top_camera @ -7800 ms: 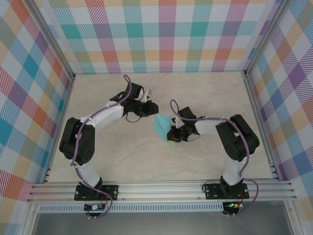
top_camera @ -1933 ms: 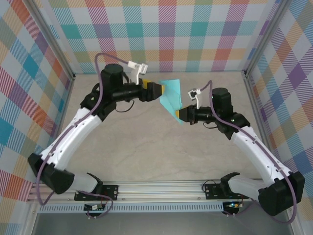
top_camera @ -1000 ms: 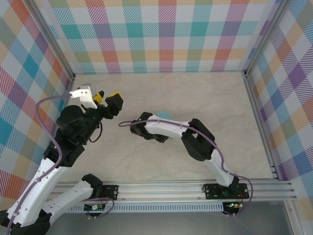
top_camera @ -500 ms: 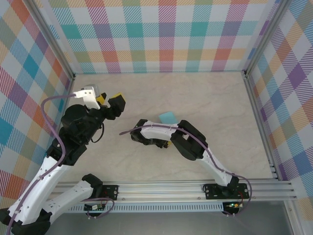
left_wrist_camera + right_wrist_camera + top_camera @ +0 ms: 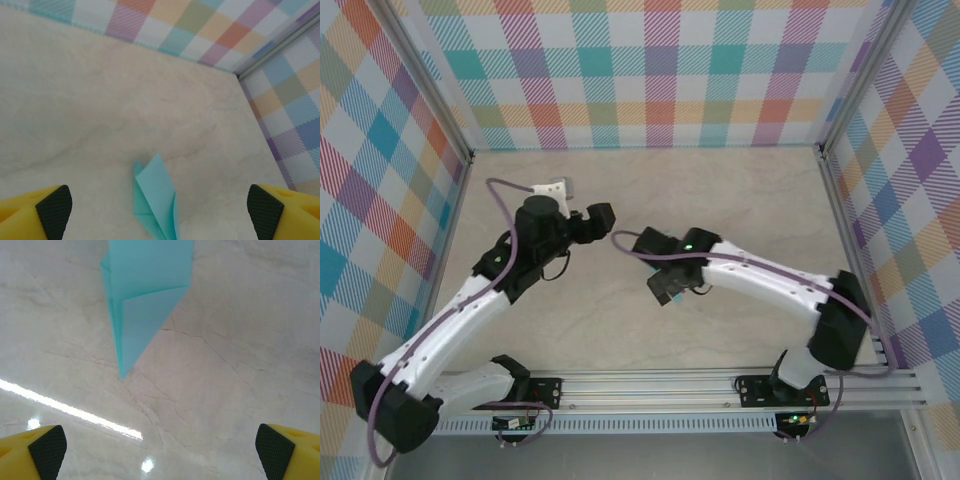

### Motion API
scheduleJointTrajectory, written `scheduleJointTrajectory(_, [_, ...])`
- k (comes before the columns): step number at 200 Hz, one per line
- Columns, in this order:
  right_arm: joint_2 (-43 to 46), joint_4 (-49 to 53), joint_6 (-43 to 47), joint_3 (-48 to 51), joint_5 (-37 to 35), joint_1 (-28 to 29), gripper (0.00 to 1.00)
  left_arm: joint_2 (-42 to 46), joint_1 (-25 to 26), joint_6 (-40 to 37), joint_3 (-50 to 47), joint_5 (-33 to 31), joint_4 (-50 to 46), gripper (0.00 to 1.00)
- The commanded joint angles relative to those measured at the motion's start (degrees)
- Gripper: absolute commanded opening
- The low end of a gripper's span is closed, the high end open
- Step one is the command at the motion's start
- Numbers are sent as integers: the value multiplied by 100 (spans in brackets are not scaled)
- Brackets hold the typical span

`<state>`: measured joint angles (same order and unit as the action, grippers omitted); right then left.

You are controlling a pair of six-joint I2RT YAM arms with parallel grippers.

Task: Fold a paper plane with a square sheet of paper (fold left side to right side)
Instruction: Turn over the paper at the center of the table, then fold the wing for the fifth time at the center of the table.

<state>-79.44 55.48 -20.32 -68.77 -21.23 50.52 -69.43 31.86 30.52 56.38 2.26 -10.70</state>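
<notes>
We see a pale, marble-veined tabletop (image 5: pixel 100 100), glossy under the light, boxed in by plaid walls (image 5: pixel 200 25). The left end effector (image 5: pixel 159 205) and right end effector (image 5: pixel 161 450) both gape wide on yellow fingers (image 5: pixel 20 212) with black pads (image 5: pixel 47 452), gripping nothing. Ahead of both, the paper plane (image 5: pixel 142 300) lies on the tabletop: matte light turquoise, slim, creased, tapering to a point.

You will find nothing to read here: no legible text, label, brand, number or sign in any view.
</notes>
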Motion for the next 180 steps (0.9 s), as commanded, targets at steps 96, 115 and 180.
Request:
scheduleJointTrajectory(96, [3186,-3067,-763,3271,4131,-3274,100,-3428,128,1195,334,2153,2195,77])
scheduleJointTrajectory(115, [3243,-3138,-701,3327,4222,-3327,100,-3740,123,1236,486,2337,2324,70])
scheduleJointTrajectory(180, [2751,-2858,-103,3232,4290,-3338,100,-4175,128,1033,647,2473,2511,23])
